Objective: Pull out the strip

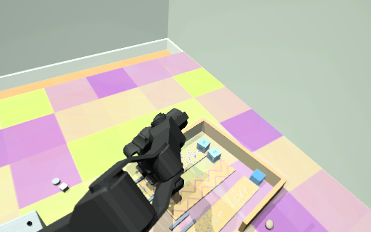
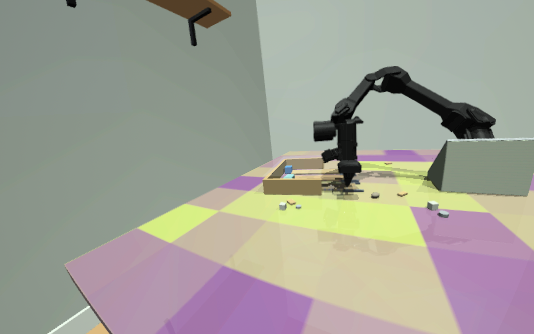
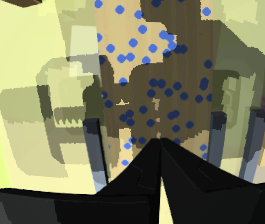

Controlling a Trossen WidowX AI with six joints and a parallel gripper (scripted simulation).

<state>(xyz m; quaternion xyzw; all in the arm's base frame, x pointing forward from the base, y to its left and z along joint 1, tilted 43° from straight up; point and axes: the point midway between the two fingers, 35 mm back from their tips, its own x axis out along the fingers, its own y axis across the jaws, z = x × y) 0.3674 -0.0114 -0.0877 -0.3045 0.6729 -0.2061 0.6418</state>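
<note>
Fingertips of your end effector [image 3: 160, 163] are pressed together into a single wedge with nothing between them, and that makes sense for the step in hand: a closed tip bearing down on a flat strip can drag it by friction, where an open grasp would find no edge to take. In the wrist view the tip points straight down over the blue-dotted strip [image 3: 149, 63], near its outer end, with the arm's shadow falling across it. The exterior view shows the end effector [image 2: 348, 181] down at counter level just outside the open side of the wooden tray [image 1: 258, 153].

Your target pair sits at the far end of that dotted strip. Two pale cubes with dark marks on top stand close together there, the far marked cube [image 1: 203, 144] and the near marked cube [image 1: 214, 153]; which one rests fully on the dotted strip and which overlaps the zigzag strip [image 1: 205, 184] next to it is hard to tell from above, and the marks are too small to read. A plain blue cube [image 1: 258, 176] stands by the tray's far wall, near the end of the speckled orange strip [image 1: 230, 201], well apart from the others.

Judging from this, you are at the pull itself. Keep the tip on the dotted strip only; drifting sideways onto the zigzag one would move the wrong strip.
</note>
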